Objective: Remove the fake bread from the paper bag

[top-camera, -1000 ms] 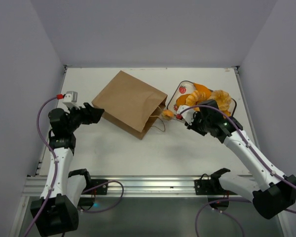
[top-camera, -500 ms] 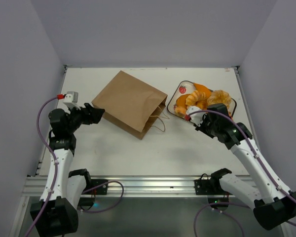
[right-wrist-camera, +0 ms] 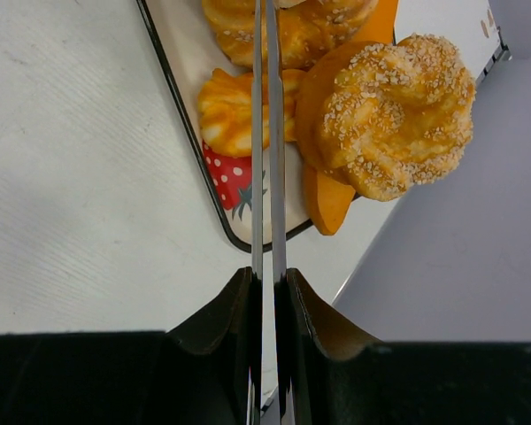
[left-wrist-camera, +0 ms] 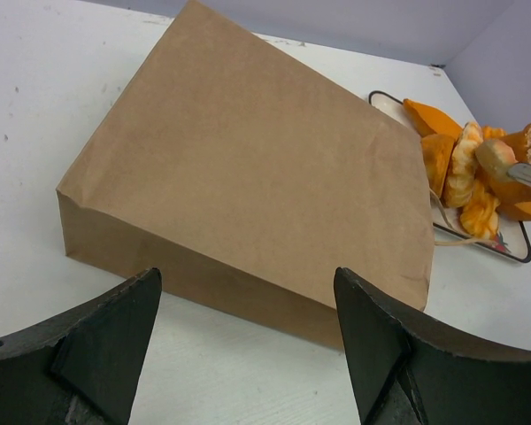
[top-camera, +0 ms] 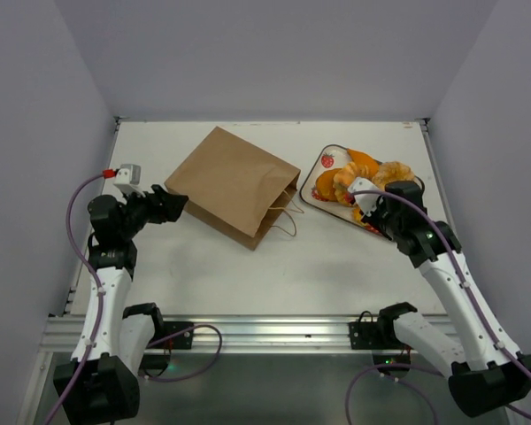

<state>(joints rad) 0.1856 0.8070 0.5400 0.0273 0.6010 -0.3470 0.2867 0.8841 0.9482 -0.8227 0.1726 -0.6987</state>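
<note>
Two tools share this job, and mine on the right [right-wrist-camera: 266, 53] hangs over the tray [right-wrist-camera: 182, 62] at 2 o'clock on the counter [top-camera: 336, 266]. Its blades are pressed almost together above a ridged yellow piece [right-wrist-camera: 234, 111], with a sesame roll [right-wrist-camera: 398, 115] at their 3 o'clock. Their tips run out of the wrist view, so I cannot tell whether a piece sits pinched there. My left tool [top-camera: 175, 205] is spread wide, facing the closed end of the paper bag [top-camera: 234, 181] from its 8 o'clock. The bag lies flat on its side, left of centre, with its mouth and handles [top-camera: 288, 217] toward 4 o'clock and almost at the tray. I judge this to be the drop-off step. To do it well I would part the blades only low over the tray, so nothing rolls over the rim, then lift straight up before swinging back. Going in again, I would enter the mouth low and flat, clear of the handles, with the left tool bracing the closed end so the bag cannot slide. I cannot see whether any bread remains inside.
</note>
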